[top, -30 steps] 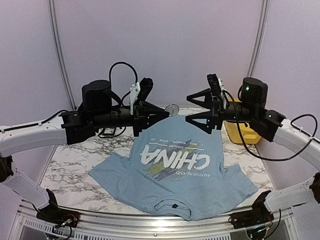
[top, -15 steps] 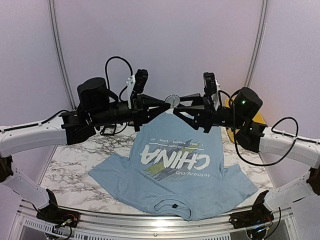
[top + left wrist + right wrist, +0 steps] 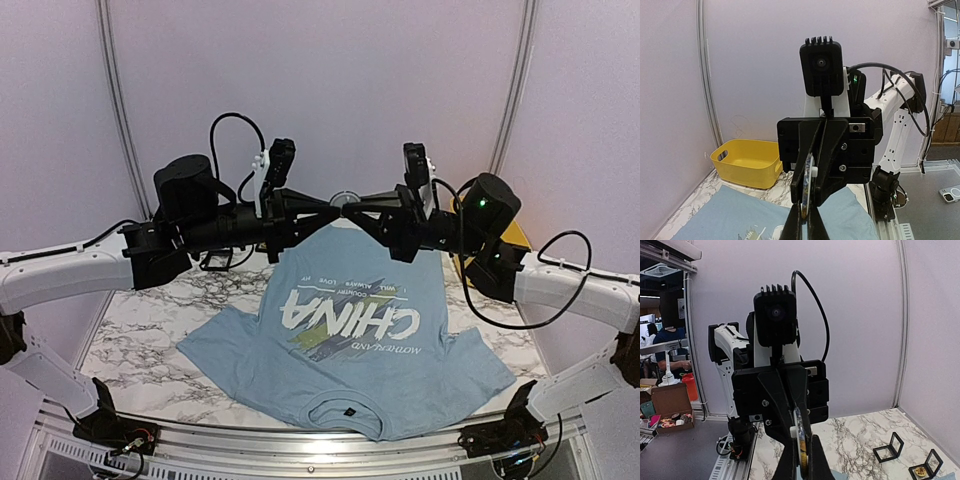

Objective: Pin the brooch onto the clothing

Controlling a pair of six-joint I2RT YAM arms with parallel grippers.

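Left gripper, left of centre frame: fingers together, clamped on the brooch, a small round metallic-rimmed disc seen edge-on by both wrist cameras. Right gripper, right of centre: clamped on the same disc from the opposite side. Both arms are equally near. The clothing, a limp light-blue T-shirt, lies on the marble table below; its far hem is nearest the brooch, and there is no contact between them.
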